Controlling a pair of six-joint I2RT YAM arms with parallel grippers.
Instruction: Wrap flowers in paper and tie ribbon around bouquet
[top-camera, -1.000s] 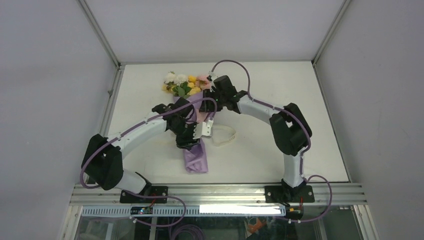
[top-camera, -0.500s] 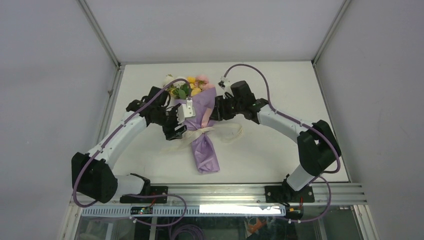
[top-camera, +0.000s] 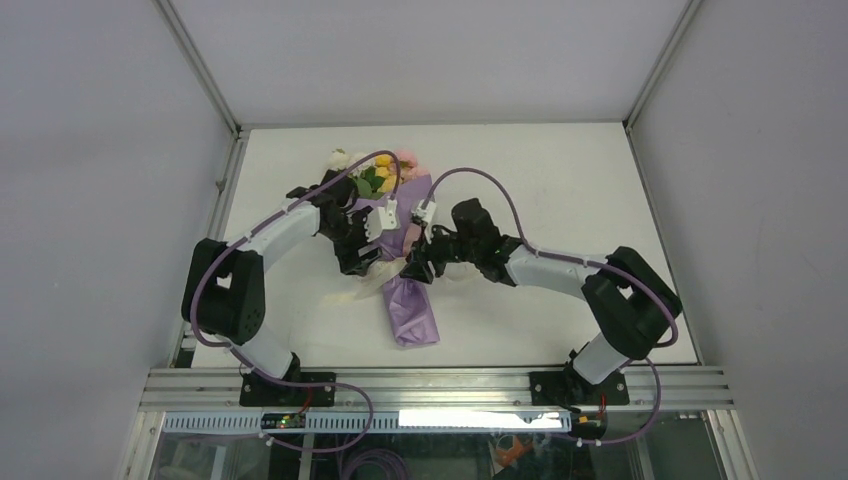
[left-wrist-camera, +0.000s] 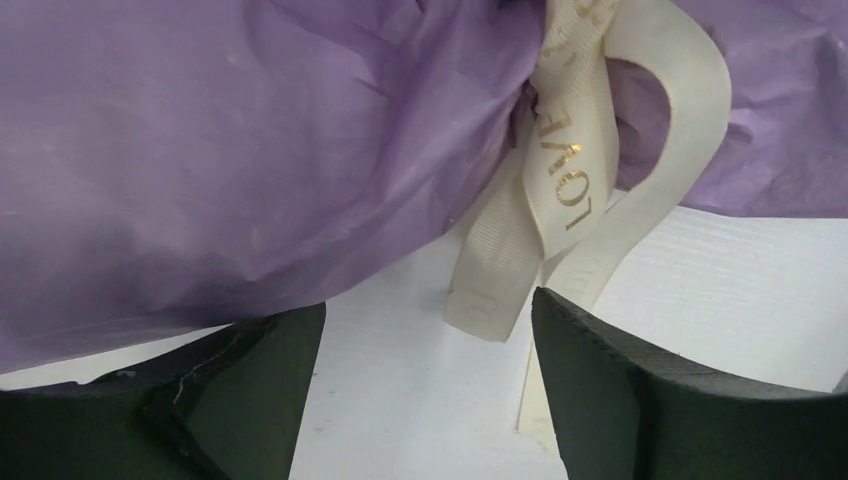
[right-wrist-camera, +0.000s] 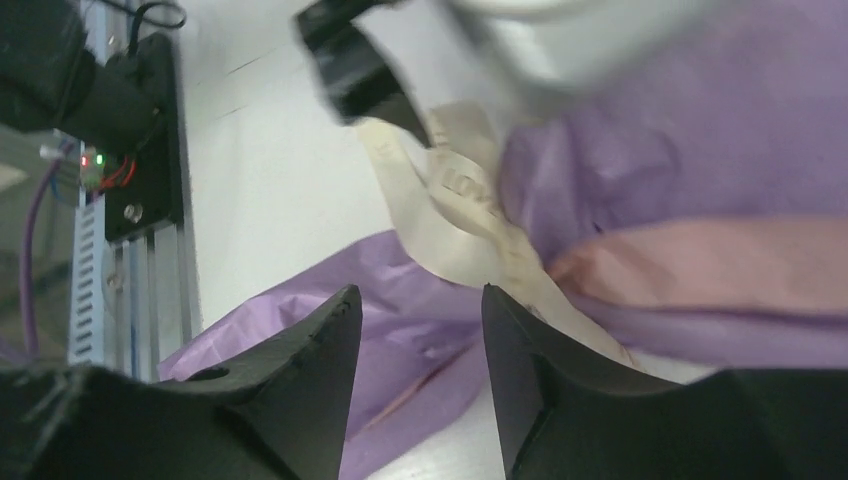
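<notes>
The bouquet lies on the table, its yellow, pink and white flowers (top-camera: 377, 174) at the far end and the lilac paper (top-camera: 410, 305) cone pointing toward me. A cream ribbon (left-wrist-camera: 572, 190) with gold "LOVE" lettering is looped round the cone's waist, its ends hanging loose. My left gripper (top-camera: 366, 254) sits at the waist's left side, open, with the ribbon ends between its fingertips (left-wrist-camera: 600, 370). My right gripper (top-camera: 414, 266) is at the waist's right side, open, facing the ribbon (right-wrist-camera: 455, 205) and the paper (right-wrist-camera: 700, 120), whose pale pink inner face (right-wrist-camera: 700, 262) shows.
The white table (top-camera: 570, 180) is enclosed by grey walls on three sides. An aluminium rail (top-camera: 440, 385) carrying both arm bases runs along the near edge. In the right wrist view the left gripper's dark finger (right-wrist-camera: 355, 70) is close above the ribbon.
The right gripper has come down from beside the flowers to the bouquet's waist and opened a little. The left gripper has let go and opened wide, staying at the waist's left side.
</notes>
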